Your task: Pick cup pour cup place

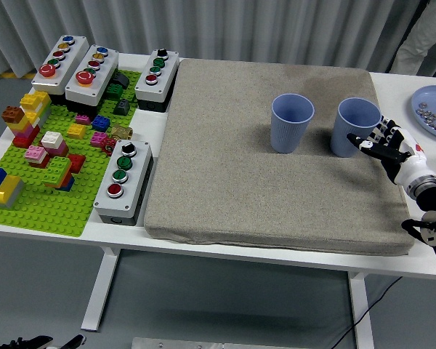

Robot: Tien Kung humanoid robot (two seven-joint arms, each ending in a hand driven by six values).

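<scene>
Well to the left on the white table [421,256] lies a green building-brick baseplate [40,196] crowded with coloured bricks, red, yellow, pink, white and blue among them. Four grey push-button boxes stand about it: two side by side at its far left corner [60,57] [92,72], a third [157,75] at the far edge just beside the mat, and a fourth [123,178] nearer, between the baseplate and the mat's left edge. Each carries a row of coloured buttons.

Most of the table's middle is covered by a grey-beige fabric mat [261,189], bare over its near half. On its far right part stand two blue paper cups, both upright with mouths open upward: the left cup [291,122] and the right cup [355,127], near one another but apart. What either holds cannot be made out from here. Nothing lies between the cups and the mat's near edge.

At the table's far right edge a pale blue plate [426,104] is partly cut off by the frame, with small grey pieces and something orange on it.

From the right comes the right hand [389,147], black-and-white fingers [370,139] spread and reaching toward the right cup's right side, their tips at or just beside its wall; whether they touch cannot be told. It grips nothing.
</scene>
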